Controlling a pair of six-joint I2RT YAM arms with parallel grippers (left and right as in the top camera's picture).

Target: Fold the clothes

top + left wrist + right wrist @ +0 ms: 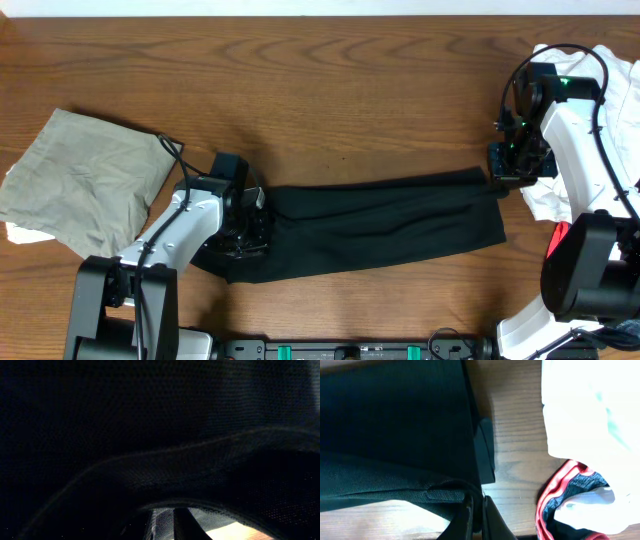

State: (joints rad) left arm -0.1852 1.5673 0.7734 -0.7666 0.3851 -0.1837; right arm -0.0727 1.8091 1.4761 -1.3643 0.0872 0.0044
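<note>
The black shirt (380, 225) lies folded into a long band across the middle of the table. My left gripper (243, 232) is at its left end, shut on the black fabric, which fills the left wrist view (150, 435). My right gripper (497, 180) is at the band's upper right corner, shut on the shirt's hem (445, 494). The fingers (477, 510) pinch the fabric edge in the right wrist view.
A khaki garment (80, 180) lies at the left of the table. A white garment (600, 110) and a red/grey one (560, 238) are piled at the right edge; both show in the right wrist view, white (590, 405) and red/grey (567, 495).
</note>
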